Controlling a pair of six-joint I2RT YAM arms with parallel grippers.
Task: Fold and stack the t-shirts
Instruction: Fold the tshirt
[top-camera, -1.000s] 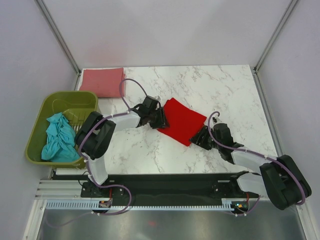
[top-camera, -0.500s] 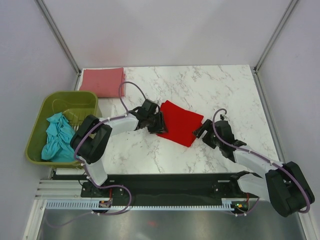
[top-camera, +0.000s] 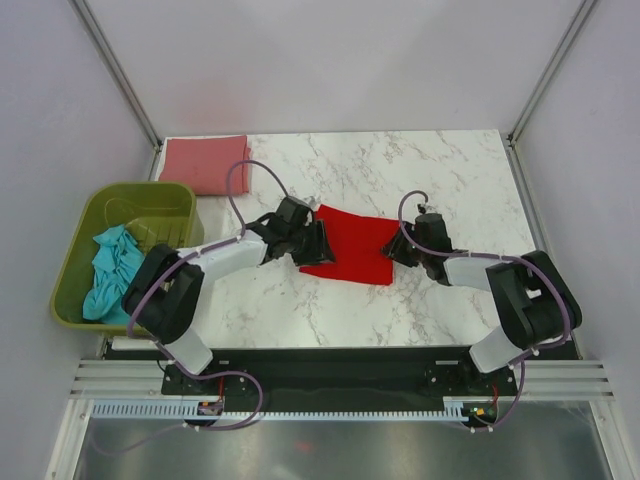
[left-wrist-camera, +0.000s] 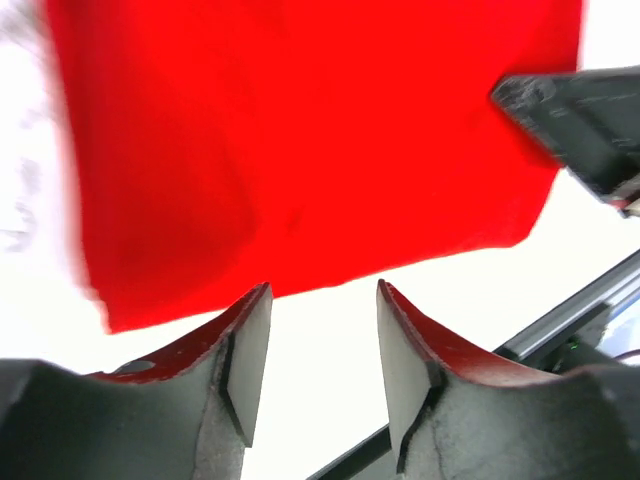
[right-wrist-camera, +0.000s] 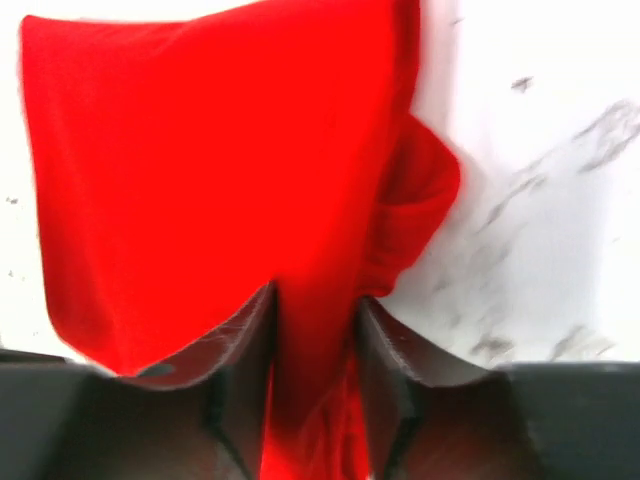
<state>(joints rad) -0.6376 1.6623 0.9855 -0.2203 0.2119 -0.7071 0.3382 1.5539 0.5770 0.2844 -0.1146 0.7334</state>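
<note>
The bright red t-shirt (top-camera: 350, 245) lies folded into a flat rectangle in the middle of the marble table (top-camera: 440, 170). My left gripper (top-camera: 318, 243) sits at its left edge; in the left wrist view the gripper (left-wrist-camera: 322, 300) is open with only bare table between its fingers, and the red cloth (left-wrist-camera: 300, 150) lies just ahead. My right gripper (top-camera: 393, 250) is at the shirt's right edge, and its wrist view shows it (right-wrist-camera: 316, 300) shut on a bunched fold of the red cloth (right-wrist-camera: 200, 150). The dusty pink t-shirt (top-camera: 205, 163) lies folded at the back left corner. The teal t-shirt (top-camera: 115, 275) is crumpled in the basket.
An olive-green plastic basket (top-camera: 150, 200) stands off the table's left edge, beside the left arm. White walls with metal posts enclose the table on three sides. Both arms reach inward from the near edge, with their cables looping above them.
The red shirt has turned from a diamond to nearly level and slid slightly left. My right gripper let go, swung toward the back, and closed on its right edge. The left jaws have widened.
</note>
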